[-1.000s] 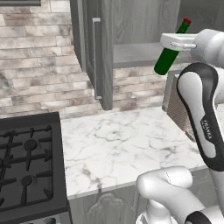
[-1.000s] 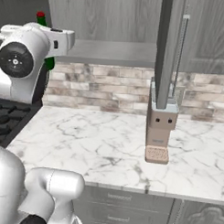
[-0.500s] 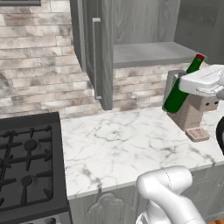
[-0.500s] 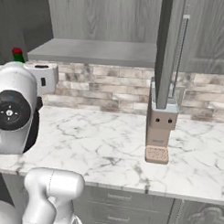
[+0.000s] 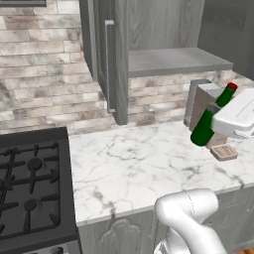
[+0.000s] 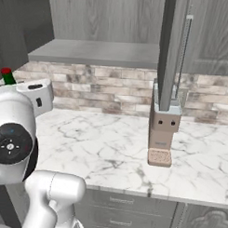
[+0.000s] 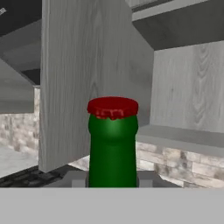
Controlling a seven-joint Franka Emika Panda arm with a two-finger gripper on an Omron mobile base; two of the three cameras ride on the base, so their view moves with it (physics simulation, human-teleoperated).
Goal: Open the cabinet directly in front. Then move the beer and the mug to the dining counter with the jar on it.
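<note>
Beer [image 5: 207, 125]: green bottle with a red cap, tilted, cap up and back toward the arm; carried in the air over the right part of the counter [image 5: 149, 163]. No label or writing on it can be read.
Gripper [image 5: 218, 121]: closed on the beer around its body, jaws part-way in; the white hand covers the fingers in the left base view.
Left base view: whole bottle body visible, just in front of a tan and grey appliance [image 5: 206, 106] standing on the counter beyond the gripper. Black stove [image 5: 30, 188] well off to the gripper's left.
Right base view: of the beer, the cap and a bit of neck [image 6: 7, 76] peek above the white hand at far left. The appliance [image 6: 162, 131] is seen face-on, well to the gripper's right, with two small dark dots on its front and a ribbed tray at its foot; no lettering readable.
Hand view: neck and red cap [image 7: 113, 131] rise dead centre, close to the lens. Grey finger bases flank the neck at the bottom edge.
Cabinet: doors swung open; one door [image 5: 106, 54] edge-on beyond and left of the gripper, the other [image 6: 173, 52] edge-on above the appliance. In the hand view a door panel [image 7: 87, 78] stands right behind the beer.
Cabinet inside: bottom shelf [image 5: 173, 59] bare where it shows, above and left of the gripper.
Wall: brick backsplash [image 5: 44, 89] behind the counter.
</note>
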